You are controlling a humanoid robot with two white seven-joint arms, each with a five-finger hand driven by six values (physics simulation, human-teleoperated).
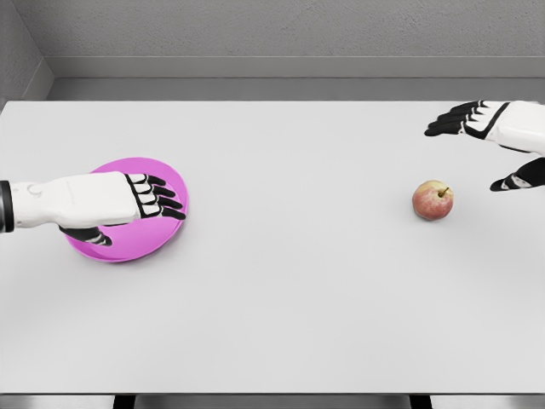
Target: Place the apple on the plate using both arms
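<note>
Your left hand (128,204) hovers over the one pink plate (174,183) at the left, fingers relaxed and empty; your right hand (498,145) is spread open right of the single apple (433,200), apart from it, on the white table (281,298) before grey walls (255,30).

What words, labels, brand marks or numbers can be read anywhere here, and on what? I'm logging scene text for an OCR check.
None: no readable text shows in the head view.
The pink plate is plain.
The apple carries no sticker.
The white table is unmarked.
The left hand and right hand show only black and white panels, no lettering.
</note>
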